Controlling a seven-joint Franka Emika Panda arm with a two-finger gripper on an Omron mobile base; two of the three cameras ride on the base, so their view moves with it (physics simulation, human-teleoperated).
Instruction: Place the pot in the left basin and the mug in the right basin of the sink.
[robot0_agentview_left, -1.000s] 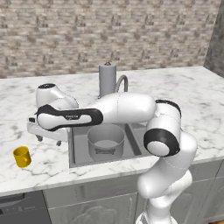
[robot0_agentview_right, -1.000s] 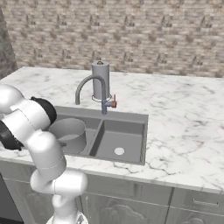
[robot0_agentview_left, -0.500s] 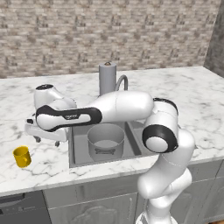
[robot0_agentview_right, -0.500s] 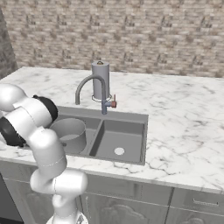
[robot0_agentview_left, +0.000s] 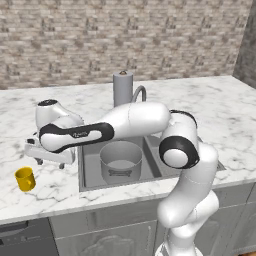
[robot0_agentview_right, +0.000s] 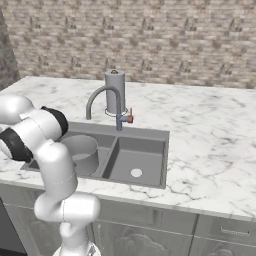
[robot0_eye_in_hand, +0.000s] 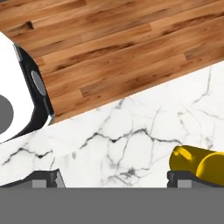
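Pot (robot0_agentview_left: 121, 160) already sits in the left basin (robot0_agentview_left: 90, 167) of the sink (robot0_agentview_right: 150, 134); right basin (robot0_agentview_right: 136, 161) holds nothing yet. So the step in hand is, by my read, going for the mug (robot0_agentview_left: 24, 178), which stands upright on the marble counter (robot0_agentview_left: 50, 192), left of the sink near the front edge.

Gripper (robot0_agentview_left: 49, 159) hangs over the counter betw. sink and mug, jaws spread wide, nothing in them. In the hand view the mug (robot0_eye_in_hand: 200, 163) is off to one side, by one finger tip (robot0_eye_in_hand: 180, 179) — not centred.

To do it well: shift the hand toward the mug till it sits betw. both tips, come down straight, close on the wall, not the handle — keep it upright and away from the counter edge.
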